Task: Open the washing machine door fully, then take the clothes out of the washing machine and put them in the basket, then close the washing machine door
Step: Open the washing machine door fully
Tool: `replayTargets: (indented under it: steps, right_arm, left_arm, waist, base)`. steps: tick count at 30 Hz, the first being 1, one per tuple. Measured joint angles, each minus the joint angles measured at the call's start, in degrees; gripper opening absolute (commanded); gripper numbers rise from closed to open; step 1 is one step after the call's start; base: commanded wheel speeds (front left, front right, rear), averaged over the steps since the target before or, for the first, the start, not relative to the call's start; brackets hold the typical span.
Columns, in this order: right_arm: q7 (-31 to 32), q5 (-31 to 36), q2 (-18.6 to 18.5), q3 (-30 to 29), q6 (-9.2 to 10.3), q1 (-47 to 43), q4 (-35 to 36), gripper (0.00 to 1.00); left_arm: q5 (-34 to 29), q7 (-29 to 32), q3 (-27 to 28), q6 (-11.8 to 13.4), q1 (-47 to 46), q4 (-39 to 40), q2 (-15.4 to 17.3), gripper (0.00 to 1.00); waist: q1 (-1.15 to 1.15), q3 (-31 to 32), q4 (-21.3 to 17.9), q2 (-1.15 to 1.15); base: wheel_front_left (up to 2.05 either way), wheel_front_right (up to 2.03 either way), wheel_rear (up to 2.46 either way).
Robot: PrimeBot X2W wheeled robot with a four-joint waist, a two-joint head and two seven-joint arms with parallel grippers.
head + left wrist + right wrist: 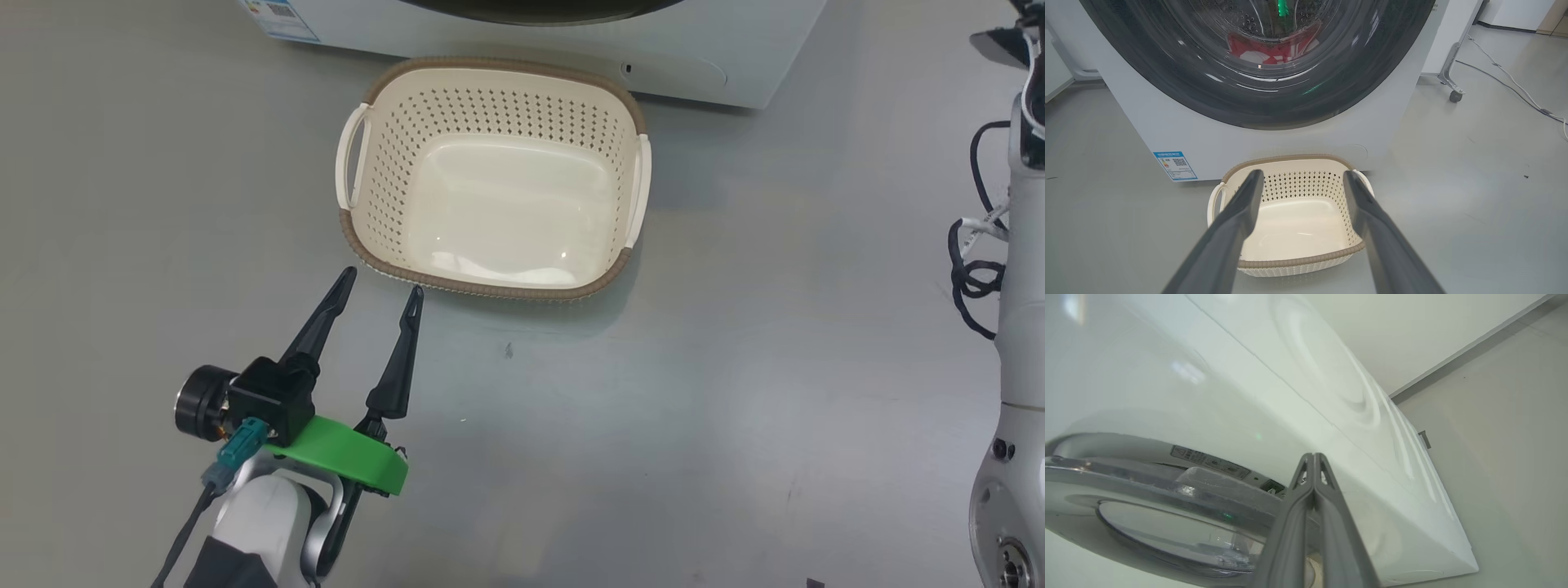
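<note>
Fingers spread apart on the left gripper, lower left; right gripper pinched closed. Red clothes lie inside the washing machine; basket bare.

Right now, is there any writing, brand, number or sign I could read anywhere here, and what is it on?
No text here can be read.
The blue label low on the washing machine front, with a square code: print too small to read.
The pale sticker beside the washing machine door: blurred, unreadable.
The clothes behind the glass: white marks on red, no letters legible.
</note>
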State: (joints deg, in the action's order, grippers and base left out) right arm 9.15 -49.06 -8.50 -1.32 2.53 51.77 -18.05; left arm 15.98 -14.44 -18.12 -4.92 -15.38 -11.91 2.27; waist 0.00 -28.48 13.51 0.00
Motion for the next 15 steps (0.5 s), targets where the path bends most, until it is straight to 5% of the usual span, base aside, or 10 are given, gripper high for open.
replayTargets:
  steps: [15]
  right_arm:
    - [7.9, -7.8, 1.5, -1.3, 0.25, 7.9, -4.2, 0.0]
  left_arm:
    - [4.0, 0.0, -2.1, -0.2, -2.9, -0.5, -0.4, 1.0]
  waist:
    - [0.0, -3.4, 3.6, 0.0]
  base:
    - [0.0, 0.0, 0.0]
